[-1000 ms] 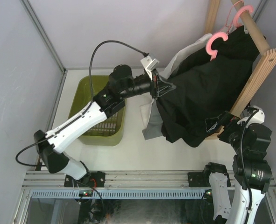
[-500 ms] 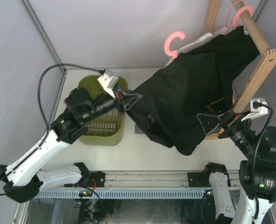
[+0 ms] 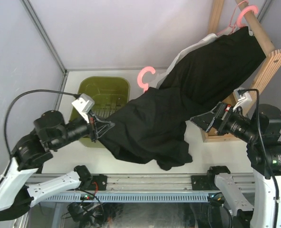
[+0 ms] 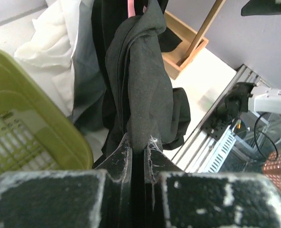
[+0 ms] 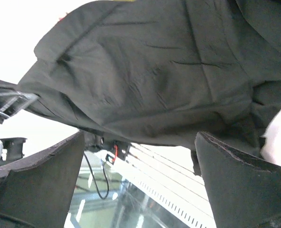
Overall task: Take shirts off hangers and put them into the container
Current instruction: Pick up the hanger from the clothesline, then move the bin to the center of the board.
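Left wrist: shirt (image 4: 140,85) in end effector (image 4: 139,145)

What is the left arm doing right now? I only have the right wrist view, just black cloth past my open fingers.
Observer: The left gripper is shut on a fold of the black shirt, close to the container.
Operator: Where is its hanger?
Observer: A pink hanger hook pokes out at the shirt's upper edge, away from the pole.
Operator: Anything in the container?
Observer: No shirt lies on the part of the slotted bottom that shows; the shirt and gripper hide its near right corner.
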`<state>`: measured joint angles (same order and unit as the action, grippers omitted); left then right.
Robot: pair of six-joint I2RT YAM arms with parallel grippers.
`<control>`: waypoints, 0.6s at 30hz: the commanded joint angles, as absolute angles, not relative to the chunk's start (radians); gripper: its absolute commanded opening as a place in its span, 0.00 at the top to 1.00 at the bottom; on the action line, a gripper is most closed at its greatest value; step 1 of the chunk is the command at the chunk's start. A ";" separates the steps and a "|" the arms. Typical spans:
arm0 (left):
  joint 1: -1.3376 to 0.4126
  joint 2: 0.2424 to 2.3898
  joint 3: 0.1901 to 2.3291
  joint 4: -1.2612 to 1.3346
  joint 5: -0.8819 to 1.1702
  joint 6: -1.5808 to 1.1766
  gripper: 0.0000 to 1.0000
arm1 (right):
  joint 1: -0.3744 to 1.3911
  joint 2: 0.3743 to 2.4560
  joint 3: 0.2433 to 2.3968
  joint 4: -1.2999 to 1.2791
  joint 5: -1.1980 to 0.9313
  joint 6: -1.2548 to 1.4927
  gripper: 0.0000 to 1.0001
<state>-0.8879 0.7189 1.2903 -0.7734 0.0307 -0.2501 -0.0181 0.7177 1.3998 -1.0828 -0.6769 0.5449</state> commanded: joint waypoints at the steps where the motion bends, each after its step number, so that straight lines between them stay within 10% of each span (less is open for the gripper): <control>1: -0.889 0.648 1.523 -0.909 -0.039 -0.214 1.00 | 0.116 0.743 1.404 -1.129 -0.506 0.513 0.00; 18: -0.890 0.611 1.941 -1.279 -0.387 -0.220 1.00 | 0.715 0.927 1.358 -1.076 0.148 0.600 0.08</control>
